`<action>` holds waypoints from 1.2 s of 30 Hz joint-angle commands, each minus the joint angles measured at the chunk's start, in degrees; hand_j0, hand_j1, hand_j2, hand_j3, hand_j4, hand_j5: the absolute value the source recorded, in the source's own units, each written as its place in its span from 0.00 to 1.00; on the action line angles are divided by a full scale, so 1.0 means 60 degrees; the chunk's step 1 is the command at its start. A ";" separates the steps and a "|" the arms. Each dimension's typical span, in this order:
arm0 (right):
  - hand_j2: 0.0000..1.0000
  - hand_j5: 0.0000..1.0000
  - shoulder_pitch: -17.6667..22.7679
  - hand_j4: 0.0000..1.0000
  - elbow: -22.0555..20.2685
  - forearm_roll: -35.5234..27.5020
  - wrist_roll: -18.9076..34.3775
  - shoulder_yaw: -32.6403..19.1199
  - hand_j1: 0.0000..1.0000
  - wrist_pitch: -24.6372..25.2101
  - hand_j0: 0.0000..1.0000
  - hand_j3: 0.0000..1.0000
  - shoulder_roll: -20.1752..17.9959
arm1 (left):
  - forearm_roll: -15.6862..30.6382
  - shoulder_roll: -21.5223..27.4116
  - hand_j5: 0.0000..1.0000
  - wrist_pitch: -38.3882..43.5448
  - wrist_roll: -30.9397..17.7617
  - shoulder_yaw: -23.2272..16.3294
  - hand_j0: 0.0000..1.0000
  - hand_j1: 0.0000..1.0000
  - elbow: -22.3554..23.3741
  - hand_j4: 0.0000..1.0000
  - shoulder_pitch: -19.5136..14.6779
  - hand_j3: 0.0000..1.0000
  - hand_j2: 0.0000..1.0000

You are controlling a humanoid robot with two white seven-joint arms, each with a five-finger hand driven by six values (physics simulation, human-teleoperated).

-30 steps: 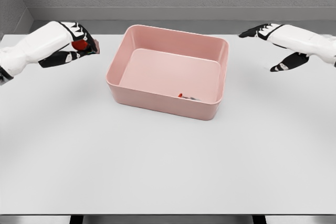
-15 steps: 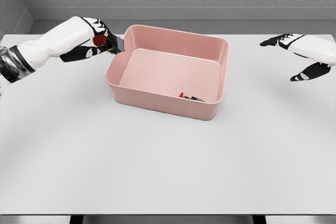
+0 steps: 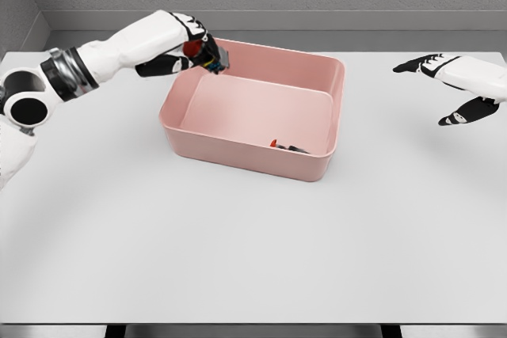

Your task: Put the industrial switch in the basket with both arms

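A pink rectangular basket [image 3: 238, 148] stands in the middle of the white table. My left hand [image 3: 194, 51] hovers over the basket's far left corner, shut on a small industrial switch [image 3: 207, 56] with a red knob and dark body. Inside the basket, by the near wall, lies another small red and grey switch [image 3: 287, 146], mostly hidden by the rim. My right hand [image 3: 451, 89] floats at the far right above the table, its fingers spread and holding nothing.
The white table [image 3: 253, 251] stretches wide in front of the basket. A grey wall runs along the back edge. My left forearm [image 3: 87, 65] reaches in from the left side.
My left hand has carried the switch rightward, from beside the basket to above its far left corner. The right hand drew away to the right, then stayed still.
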 commanded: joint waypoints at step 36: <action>1.00 1.00 0.0073 1.00 0.0003 -0.0066 -0.0004 -0.0017 1.00 0.0018 1.00 1.00 0.0005 | 0.0768 0.2976 1.00 0.0016 0.0071 -0.0047 1.00 1.00 -0.0314 1.00 0.0454 1.00 1.00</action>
